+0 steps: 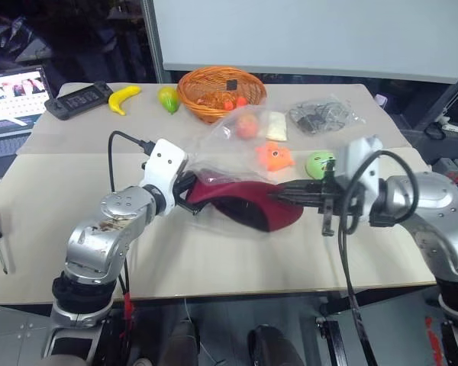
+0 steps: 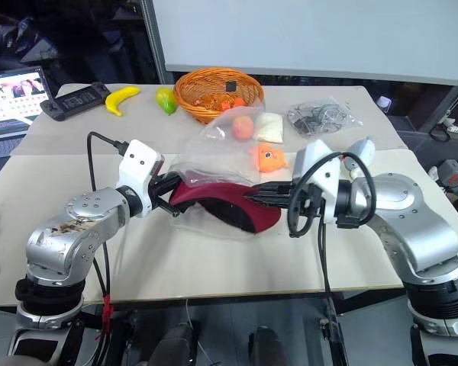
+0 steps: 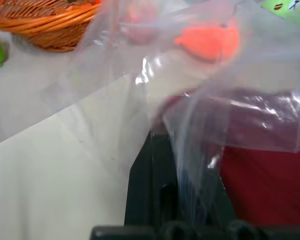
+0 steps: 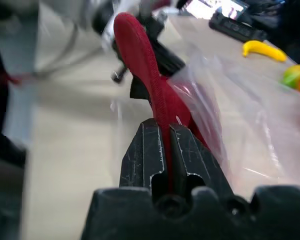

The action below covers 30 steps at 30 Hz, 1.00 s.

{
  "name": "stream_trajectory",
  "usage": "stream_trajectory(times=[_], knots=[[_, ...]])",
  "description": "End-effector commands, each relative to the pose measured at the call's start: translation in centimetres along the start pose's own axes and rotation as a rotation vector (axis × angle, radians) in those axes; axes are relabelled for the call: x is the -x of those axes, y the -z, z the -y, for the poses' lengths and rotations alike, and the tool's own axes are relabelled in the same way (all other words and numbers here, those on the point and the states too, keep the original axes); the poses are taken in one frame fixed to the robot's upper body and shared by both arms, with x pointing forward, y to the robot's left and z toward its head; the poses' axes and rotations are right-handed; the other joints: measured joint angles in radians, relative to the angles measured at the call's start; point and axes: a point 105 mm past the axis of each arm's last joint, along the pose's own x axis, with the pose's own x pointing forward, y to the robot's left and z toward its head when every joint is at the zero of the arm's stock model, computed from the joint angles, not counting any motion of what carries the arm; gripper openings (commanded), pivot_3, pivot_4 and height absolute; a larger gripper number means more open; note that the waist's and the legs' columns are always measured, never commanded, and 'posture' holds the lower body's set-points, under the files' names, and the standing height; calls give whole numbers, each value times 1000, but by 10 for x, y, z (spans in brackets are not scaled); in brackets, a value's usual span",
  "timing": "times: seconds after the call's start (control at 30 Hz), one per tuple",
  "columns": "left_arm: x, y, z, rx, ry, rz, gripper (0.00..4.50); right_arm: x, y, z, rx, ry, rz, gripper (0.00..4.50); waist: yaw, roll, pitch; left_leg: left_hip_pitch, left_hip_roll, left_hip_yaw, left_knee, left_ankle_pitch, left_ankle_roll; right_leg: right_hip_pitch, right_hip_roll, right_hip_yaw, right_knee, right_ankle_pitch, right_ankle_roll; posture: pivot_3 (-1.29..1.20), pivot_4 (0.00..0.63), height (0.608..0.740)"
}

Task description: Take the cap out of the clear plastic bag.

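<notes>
Pincers first: your right gripper (image 4: 162, 135) is clamped tight on the brim of the cap (image 1: 248, 204), and your left gripper (image 3: 172, 150) is pinched closed on the clear plastic bag (image 2: 214, 156). You can see the cap held above the table (image 1: 214, 259), partly inside the bag, near the orange plush toy (image 1: 275, 156).

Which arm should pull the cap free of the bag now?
Right. The right gripper is shut on the cap at its brim edge, so it can likely draw it out, while the left gripper pins the clear plastic bag.
</notes>
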Motion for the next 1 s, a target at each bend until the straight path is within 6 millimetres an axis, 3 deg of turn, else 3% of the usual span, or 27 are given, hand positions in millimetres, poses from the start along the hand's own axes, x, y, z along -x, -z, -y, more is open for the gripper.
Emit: stream_trajectory(times=[0.03,0.2,0.33,0.5,0.57,0.67,0.73,0.83,0.93,1.0], knots=[[2,-5,0,-21,-3,24,0,25,-45,24,-96,68,231,23,1,0,0,0,0,0,0,0,0,0,0,0,0,0,0,0,150,740],[4,0,-1,-29,-2,11,0,59,-81,48,-373,47,497,23,3,0,0,-1,0,0,0,0,1,0,0,0,0,0,0,0,150,740],[11,23,-9,-48,-28,-48,0,100,-115,84,-530,100,822,23,0,1,1,-2,0,0,0,-1,1,-1,0,0,-1,0,0,0,150,740],[24,53,-40,-217,-113,-140,0,131,-122,124,-660,262,1043,23,-4,2,1,-2,0,1,0,-1,3,-2,1,2,0,0,0,0,150,740],[31,56,-64,-414,-189,-170,0,134,-113,150,-647,497,1030,23,-4,2,2,-2,0,2,0,-1,3,-2,0,2,0,0,0,0,150,740],[37,38,-95,-685,-321,-135,0,105,-98,162,-364,798,731,23,-4,5,2,-2,0,4,0,-1,3,-4,0,4,0,0,0,0,150,740],[42,8,-112,-855,-453,-27,0,59,-93,146,21,847,431,23,-1,7,3,-2,1,6,-3,-1,3,-7,0,6,0,0,0,0,150,740],[45,-13,-117,-979,-538,86,0,18,-76,125,433,796,162,23,-1,8,3,-11,1,11,-4,-1,2,-20,0,11,3,0,0,0,150,740],[54,-32,-114,-1171,-627,179,0,-21,-38,95,870,652,-79,23,2,8,3,-20,0,13,-3,-1,2,-29,-1,13,3,2,2,0,150,740],[52,-23,-108,-1262,-589,167,0,-31,-11,86,1084,592,-200,23,4,8,3,-26,0,14,-1,-1,2,-36,-1,14,4,2,3,0,150,740]])
